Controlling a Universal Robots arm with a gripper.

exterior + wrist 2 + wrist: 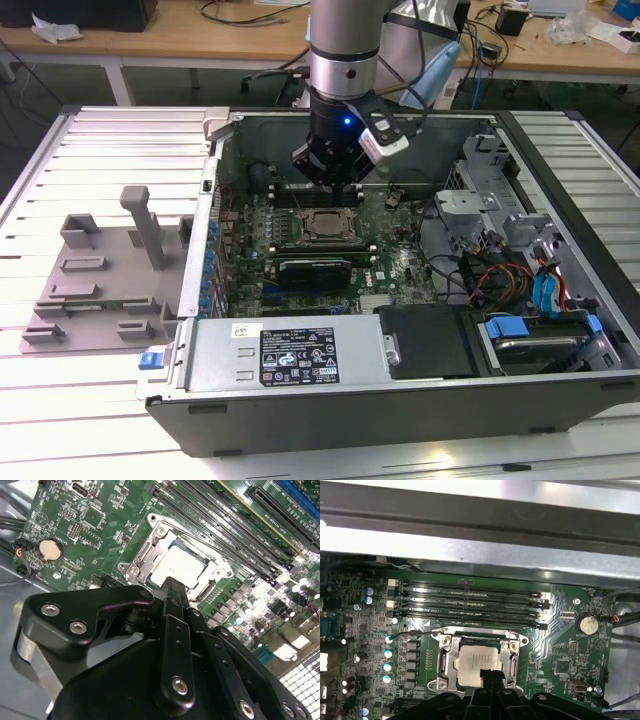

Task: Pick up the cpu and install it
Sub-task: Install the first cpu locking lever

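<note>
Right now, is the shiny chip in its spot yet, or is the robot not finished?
Nearly done, it looks. The cpu already lies inside the socket frame on the motherboard. The gripper hangs just above it, holding nothing that I can see. The socket frame looks open around the chip.

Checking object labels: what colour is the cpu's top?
Pale silver; the cpu shows best in the first wrist view.

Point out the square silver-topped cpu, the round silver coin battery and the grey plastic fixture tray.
Square silver-topped cpu (476, 664), first wrist view, centre of its metal top.
Round silver coin battery (51, 549), second wrist view, middle of its face.
Grey plastic fixture tray (100, 292), exterior view, flat base.
</note>
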